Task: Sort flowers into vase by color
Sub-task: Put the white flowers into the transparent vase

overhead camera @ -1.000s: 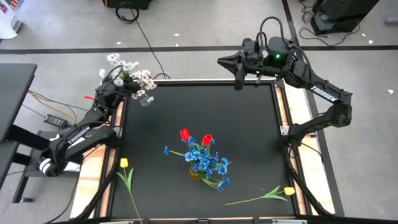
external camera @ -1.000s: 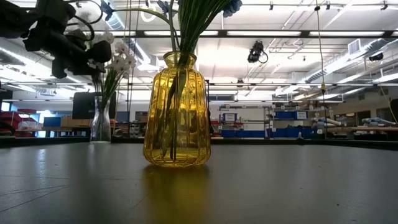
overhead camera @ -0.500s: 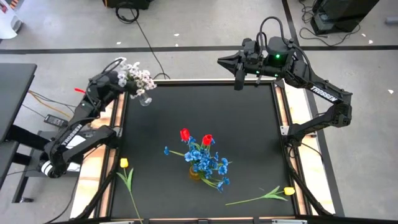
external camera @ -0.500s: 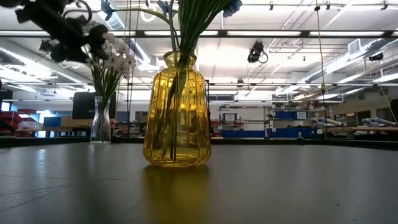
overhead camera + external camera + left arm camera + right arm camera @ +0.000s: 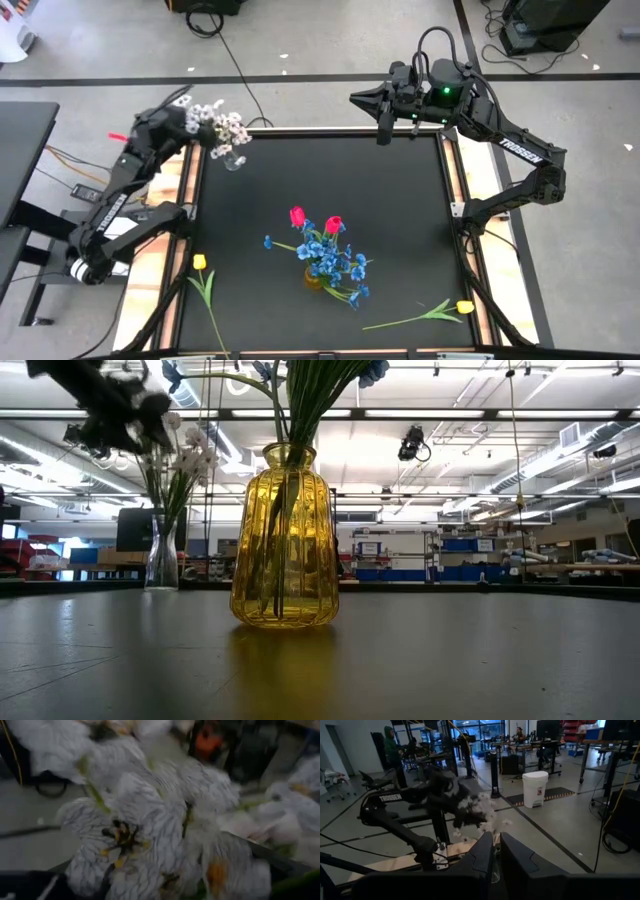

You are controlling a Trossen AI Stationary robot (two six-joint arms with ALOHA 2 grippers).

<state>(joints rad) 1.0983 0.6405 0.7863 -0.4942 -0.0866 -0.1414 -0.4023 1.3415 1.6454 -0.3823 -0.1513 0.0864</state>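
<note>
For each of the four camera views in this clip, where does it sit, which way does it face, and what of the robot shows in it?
High view: overhead, straight down; table, both arms, left tool, right tool.
Low view: tabletop height, level toward the room; yellow vase, clear vase, blurred arm upper left.
Left wrist view: on the left arm, filled by white flowers; fingers partly visible.
Right wrist view: on the right arm, across to the left arm; own fingers nearly together.
Shared: the white flowers appear in every view.

Grey concrete floor (image 5: 320, 50); white bin (image 5: 535, 787); ceiling strip lights (image 5: 420, 413).
</note>
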